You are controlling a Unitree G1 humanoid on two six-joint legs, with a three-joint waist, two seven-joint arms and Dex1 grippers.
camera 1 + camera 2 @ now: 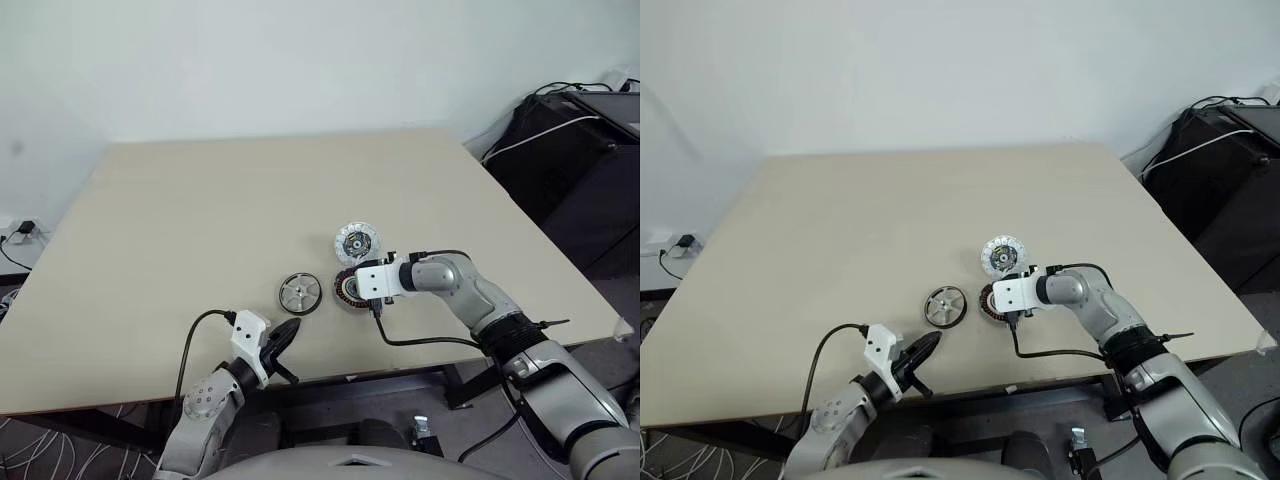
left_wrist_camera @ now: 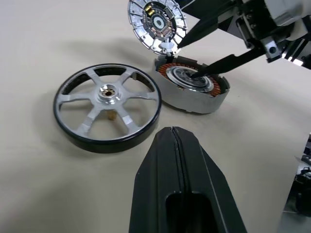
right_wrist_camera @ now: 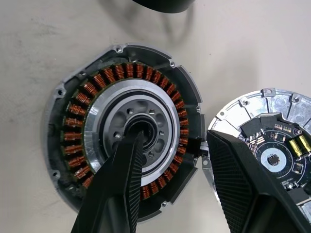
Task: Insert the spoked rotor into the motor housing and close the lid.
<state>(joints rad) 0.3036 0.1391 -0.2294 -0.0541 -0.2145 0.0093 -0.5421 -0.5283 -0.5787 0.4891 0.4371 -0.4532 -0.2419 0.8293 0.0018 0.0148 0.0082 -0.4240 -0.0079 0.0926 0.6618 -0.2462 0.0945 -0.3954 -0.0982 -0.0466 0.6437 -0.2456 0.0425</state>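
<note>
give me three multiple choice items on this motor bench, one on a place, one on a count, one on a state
1. Where does the spoked rotor lie?
A. inside the motor housing
B. on the table, left of the motor housing
C. on top of the lid

2. How many spokes does the rotor have?
A. three
B. six
C. nine

3. How do the right gripper's jaws stand?
A. open, one finger in the housing's centre, one over the lid
B. shut on the rotor
C. shut above a bare table

Answers: 1 B, the head views show it lying apart; 2 B, the left wrist view shows six; 3 A, the right wrist view shows the gap.

Spoked rotor (image 1: 300, 293), motor housing (image 1: 348, 290), lid (image 1: 358, 242) closely clustered; bare table (image 1: 200, 210) around.
</note>
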